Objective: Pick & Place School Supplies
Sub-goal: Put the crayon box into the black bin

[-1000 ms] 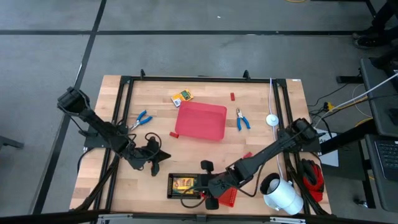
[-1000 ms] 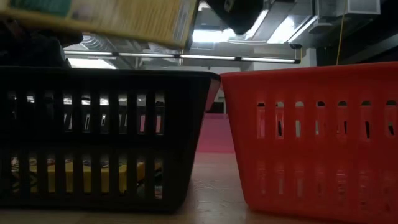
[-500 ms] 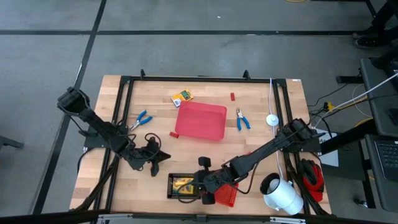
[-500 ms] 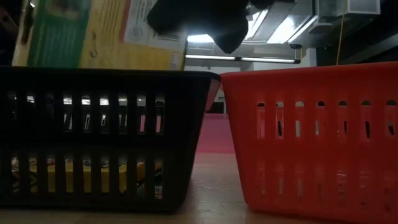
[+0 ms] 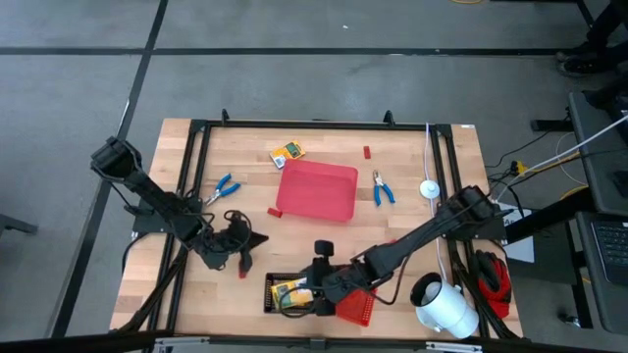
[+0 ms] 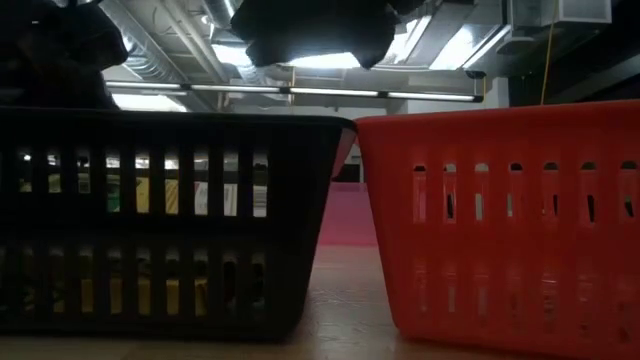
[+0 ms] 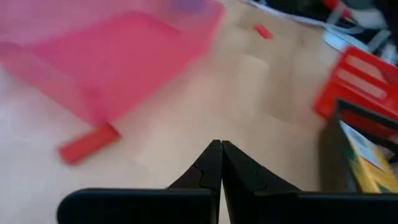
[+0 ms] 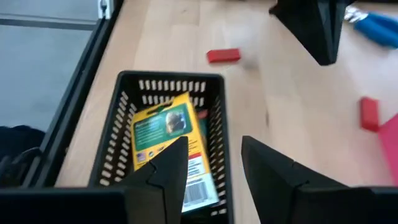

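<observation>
A yellow-and-green card box [image 8: 166, 132] lies tilted inside the black basket [image 5: 280, 305] near the table's front edge; through the basket's slots [image 6: 150, 195] its colours show. My right gripper [image 8: 214, 155] hangs open just above the basket, with nothing between its fingers. My left gripper [image 7: 219, 151] [image 5: 240, 247] is shut and empty above the bare wood, left of the basket. A second card box [image 5: 287, 152] lies flat at the far side. One pair of blue pliers [image 5: 224, 187] lies left of the red tray [image 5: 317, 191], another [image 5: 381, 186] right of it. Small red blocks [image 5: 367, 152] [image 5: 275, 211] lie on the wood.
A red mesh basket [image 5: 356, 308] stands against the black basket's right side [image 6: 500, 230]. The large red tray takes the table's middle. A white roll [image 5: 444, 306] sits at the near right corner. Black frame rails [image 5: 196, 176] run along the table's sides.
My right gripper has opened and let go of the yellow-and-green box. It had held the box above the black basket, first nearly level, then tipped up on end; the box has now dropped inside. The gripper has shifted slightly toward the table's far side.
</observation>
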